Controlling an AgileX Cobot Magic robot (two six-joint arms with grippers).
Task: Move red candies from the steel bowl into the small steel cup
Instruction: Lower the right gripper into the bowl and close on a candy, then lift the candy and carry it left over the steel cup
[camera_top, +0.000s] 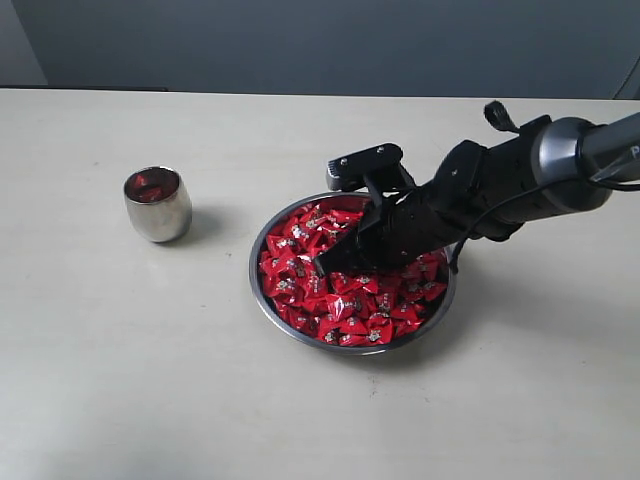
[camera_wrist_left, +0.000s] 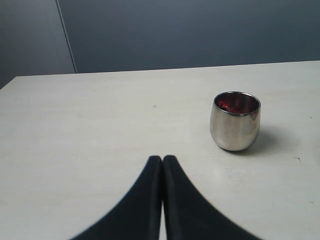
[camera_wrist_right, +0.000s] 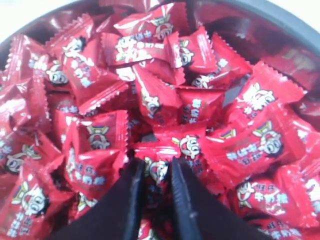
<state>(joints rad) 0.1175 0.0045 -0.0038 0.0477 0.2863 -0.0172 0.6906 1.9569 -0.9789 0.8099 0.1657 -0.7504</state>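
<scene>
**Exterior view.** The right gripper (camera_top: 322, 267) is tipped down into the steel bowl (camera_top: 252, 272), its tips buried among the red candies (camera_top: 350, 305) that fill the bowl on every side of it. The small steel cup (camera_top: 157, 210) stands upright on the table (camera_top: 100, 380), well apart from this gripper and beyond the bowl's rim on the side away from the arm. Red shows inside the cup, so some candies are judged already delivered.

**Left wrist view.** The left gripper (camera_wrist_left: 162, 159) has its jaws pressed together with nothing between them. The cup (camera_wrist_left: 235, 125) stands ahead of its tips and well apart from them.

**Right wrist view.** The right gripper's (camera_wrist_right: 156, 162) jaws stand narrowly apart with one red candy (camera_wrist_right: 159, 172) between them. Neighbouring candies crowd both fingers (camera_wrist_right: 132, 200). Whether the pads are pressing the wrapper firmly cannot be told.

**Risks, as judged.**
- The wrapper is glossy and crinkled, so a pinch on its edge rather than its body could slip on the lift.
- Adjacent wrappers overlap the chosen piece and may be dragged up and dropped on the table.
- The cup mouth is narrow, so a release off-centre would miss it.
- The cup's rounded body could tip if knocked.
</scene>
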